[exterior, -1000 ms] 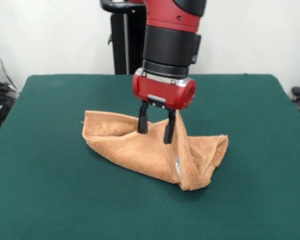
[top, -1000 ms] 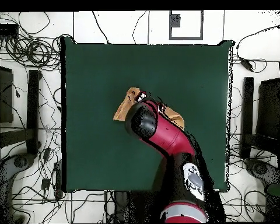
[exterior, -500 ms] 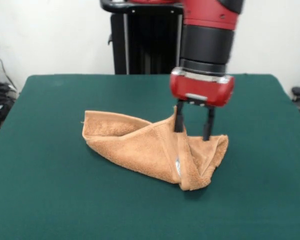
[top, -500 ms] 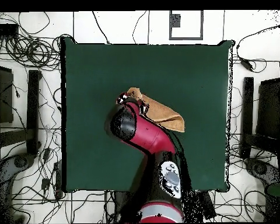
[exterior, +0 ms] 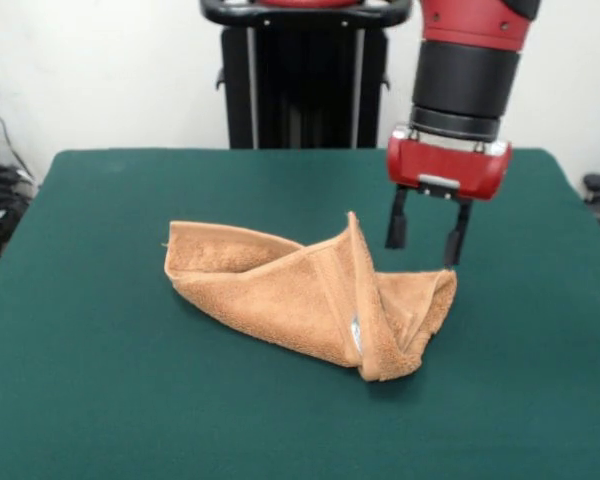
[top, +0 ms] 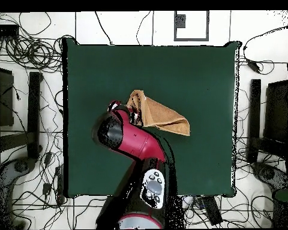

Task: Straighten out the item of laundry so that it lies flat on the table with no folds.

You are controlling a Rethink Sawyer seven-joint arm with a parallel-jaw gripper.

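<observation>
Item: one orange-tan towel (exterior: 310, 300), entered as lying a little left of centre to centre-right in the front view, on the dark green worktop (exterior: 90, 400). Condition: not flat. We record it folded over itself into a long wedge, with a raised ridge peaking near the middle of the frame and a doubled, rolled corner at lower right; a small pale tag shows on the fold just below that ridge. In the overhead view the towel (top: 158, 117) reads as a narrow triangle near the middle of the worktop (top: 194, 60), partly covered by the red arm. Item: one tool (exterior: 426, 236), red-bodied with two dark fingers (exterior: 396, 222), entered at upper right of the front view. State: released, fingers spread, nothing between them, hanging above the cloth and clear of it. Change noted: a second ago we had the tool above the folds near the middle of the towel; half a second ago it stood at the ridge; now it is further right at the same height, off the fabric. The towel's shape is unaltered across all three entries. Our reading: the tool is repositioning toward the right-hand rolled corner, and no unfolding is done yet; the whole task remains.
</observation>
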